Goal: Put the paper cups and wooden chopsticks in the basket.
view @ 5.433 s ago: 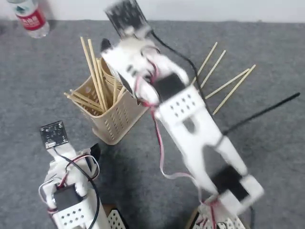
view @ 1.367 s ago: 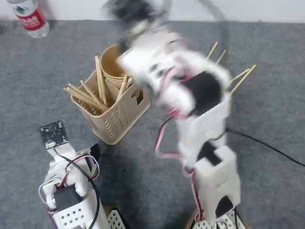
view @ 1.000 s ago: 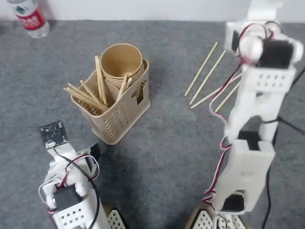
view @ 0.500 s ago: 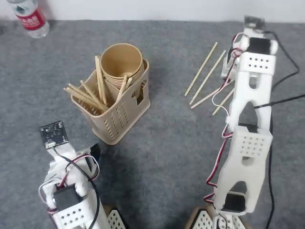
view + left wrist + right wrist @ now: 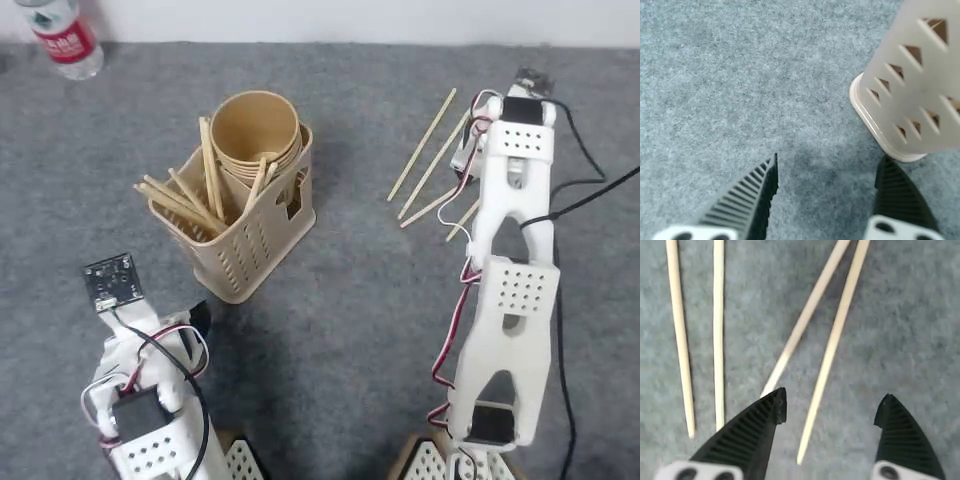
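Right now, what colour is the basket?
The basket is pale beige, with slotted walls; the high view shows it best.

Soft, even light from above keeps the grey table [image 5: 350,330] bright in all views, leaving a faint shadow by the basket's [image 5: 255,250] base and thin pale shadows beside the chopsticks [image 5: 832,347].

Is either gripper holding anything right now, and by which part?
Nothing is held. The right gripper is open over the loose chopsticks; the left gripper is open beside the basket.
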{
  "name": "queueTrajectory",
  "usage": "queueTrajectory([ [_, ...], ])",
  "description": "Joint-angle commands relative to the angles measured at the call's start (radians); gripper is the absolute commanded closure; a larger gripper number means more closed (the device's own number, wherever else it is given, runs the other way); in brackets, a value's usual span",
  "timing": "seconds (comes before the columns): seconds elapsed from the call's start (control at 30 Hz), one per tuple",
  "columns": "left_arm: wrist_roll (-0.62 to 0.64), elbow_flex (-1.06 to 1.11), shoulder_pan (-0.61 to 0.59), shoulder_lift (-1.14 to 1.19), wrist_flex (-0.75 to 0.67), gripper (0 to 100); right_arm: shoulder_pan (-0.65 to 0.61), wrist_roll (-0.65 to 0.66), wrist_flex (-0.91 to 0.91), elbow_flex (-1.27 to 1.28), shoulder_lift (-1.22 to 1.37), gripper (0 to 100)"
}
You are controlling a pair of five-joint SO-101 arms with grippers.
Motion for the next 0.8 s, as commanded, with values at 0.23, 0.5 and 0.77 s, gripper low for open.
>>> queueTrajectory([
  [0.23, 0.008, -0.005, 0.006, -0.015, -0.002, 70, 0.002, -0.012, -0.193, -0.011, 0.087, 70.6],
  [0.5, 0.008, -0.005, 0.006, -0.015, -0.002, 70, 0.001, 0.068, -0.225, -0.011, 0.137, 73.4],
  [0.77, 0.009, -0.005, 0.006, -0.015, -0.002, 70, 0.010, 0.301, -0.231, -0.011, 0.140, 98.2],
])
